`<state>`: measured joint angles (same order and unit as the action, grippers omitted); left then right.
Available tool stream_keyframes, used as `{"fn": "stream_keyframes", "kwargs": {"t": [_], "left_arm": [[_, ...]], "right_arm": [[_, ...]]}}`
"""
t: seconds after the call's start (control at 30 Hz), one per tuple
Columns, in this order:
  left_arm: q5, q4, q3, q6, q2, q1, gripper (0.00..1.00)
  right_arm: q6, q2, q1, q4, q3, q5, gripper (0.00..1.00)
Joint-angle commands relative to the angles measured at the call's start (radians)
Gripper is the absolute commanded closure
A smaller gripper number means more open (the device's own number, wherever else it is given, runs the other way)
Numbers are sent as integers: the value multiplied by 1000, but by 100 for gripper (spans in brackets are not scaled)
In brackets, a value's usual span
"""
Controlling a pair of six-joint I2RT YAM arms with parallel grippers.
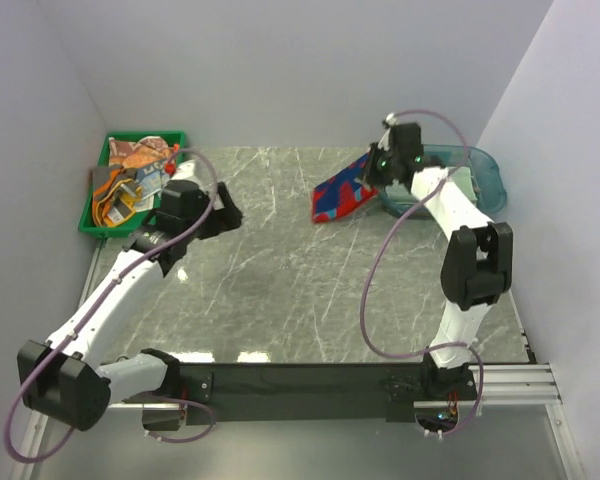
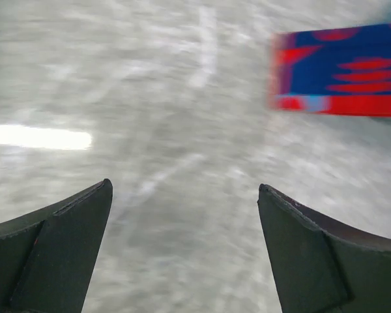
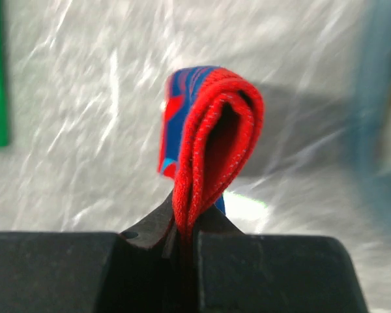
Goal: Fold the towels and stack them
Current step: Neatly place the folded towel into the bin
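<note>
I am gripping the red towel (image 3: 212, 124) in the right gripper (image 3: 186, 236). Its wrist camera is showing a doubled red edge pinched between tightly closed jaws, and the blue-lettered side is curling away behind, so most of the cloth is hiding from that view. From the top camera, the towel is trailing from the gripper over the table (image 1: 280, 290), just beside the blue tub (image 1: 488, 172). The fingers themselves are hiding under the wrist there. Something pale is sitting in the tub, but the right arm is covering most of it and I cannot tell what it is.

The left gripper (image 2: 182, 189) is hanging over bare marble with its jaws spread wide, grasping nothing. Its view is smearing with blur, and the frame edge is cutting off the towel at upper right.

The other towels (image 1: 130, 172) are lying bunched in the green tray (image 1: 92, 222), their patterns too jumbled for me to sort out.
</note>
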<state>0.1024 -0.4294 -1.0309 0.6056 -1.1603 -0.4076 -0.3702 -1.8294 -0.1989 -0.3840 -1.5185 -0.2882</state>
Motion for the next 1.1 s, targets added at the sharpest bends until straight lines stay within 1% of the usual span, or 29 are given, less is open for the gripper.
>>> {"fn": "stream_keyframes", "kwargs": {"t": [0.0, 0.07, 0.1, 0.17, 0.2, 0.27, 0.3, 0.33, 0.4, 0.5, 0.67, 0.8, 0.97, 1.07], "left_arm": [[-57, -43, 75, -122, 14, 119, 1], [-94, -14, 101, -122, 5, 144, 1], [-159, -15, 103, -116, 1, 171, 1], [-162, -6, 111, -112, -2, 190, 1], [-152, -6, 117, -110, -2, 203, 1], [-141, -3, 121, -109, -7, 208, 1], [-145, 0, 126, -106, -15, 211, 1], [-153, 0, 127, -106, -28, 214, 1], [-156, 0, 124, -102, -45, 222, 1], [-162, 7, 130, -99, -65, 231, 2], [-159, 15, 132, -95, -93, 243, 2], [-161, 20, 135, -93, -111, 245, 2], [-150, 18, 134, -93, -137, 245, 3], [-148, 18, 129, -93, -147, 245, 3]], "right_arm": [[164, -60, 59, -239, -236, 84, 100], [218, -100, 87, -313, -320, 107, 100], [259, -114, 110, -338, -401, 118, 100], [309, -157, 133, -410, -480, 124, 100], [351, -169, 153, -432, -550, 127, 100], [399, -220, 174, -498, -618, 118, 100], [424, -237, 187, -516, -676, 115, 100], [432, -260, 219, -524, -693, 103, 100], [439, -268, 251, -524, -700, 80, 100], [462, -249, 297, -484, -642, 31, 100], [494, -261, 341, -466, -620, 40, 100], [510, -271, 360, -434, -598, 21, 100], [533, -294, 371, -457, -643, 29, 100], [539, -289, 378, -452, -641, 38, 100]]}}
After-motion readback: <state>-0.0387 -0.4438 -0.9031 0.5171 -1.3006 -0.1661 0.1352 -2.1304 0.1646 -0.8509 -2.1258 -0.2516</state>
